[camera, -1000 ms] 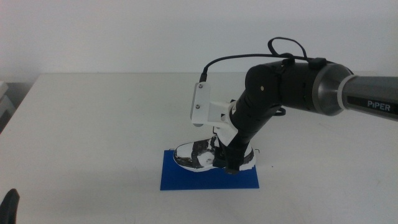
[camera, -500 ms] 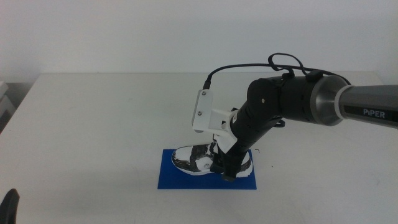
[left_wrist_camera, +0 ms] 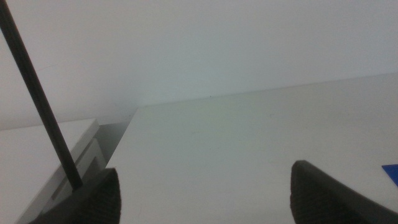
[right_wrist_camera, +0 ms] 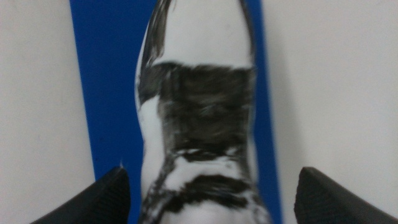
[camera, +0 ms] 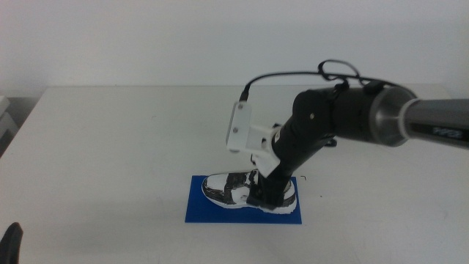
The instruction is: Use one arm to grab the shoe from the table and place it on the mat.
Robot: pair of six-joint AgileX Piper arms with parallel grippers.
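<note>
The black-and-white shoe (camera: 233, 189) lies flat on the blue mat (camera: 201, 210) at the front middle of the white table (camera: 110, 139), toe to the left. My right gripper (camera: 265, 195) straddles its heel end from above. In the right wrist view the shoe (right_wrist_camera: 199, 106) lies lengthwise on the mat (right_wrist_camera: 106, 93), and the two jaws of the right gripper (right_wrist_camera: 211, 196) stand wide apart on either side of it with small gaps, so it is open. My left gripper (camera: 11, 246) waits at the bottom left edge, and the left wrist view shows it (left_wrist_camera: 205, 193) open and empty.
The right arm's black body and white bracket (camera: 238, 128) hang over the table's middle right. A pale box-like object (left_wrist_camera: 43, 162) stands off the table's left edge. A blue corner of the mat (left_wrist_camera: 392, 171) shows in the left wrist view.
The right gripper and the shoe have come down a little, so the shoe now rests flat on the mat. The left arm has not moved.
</note>
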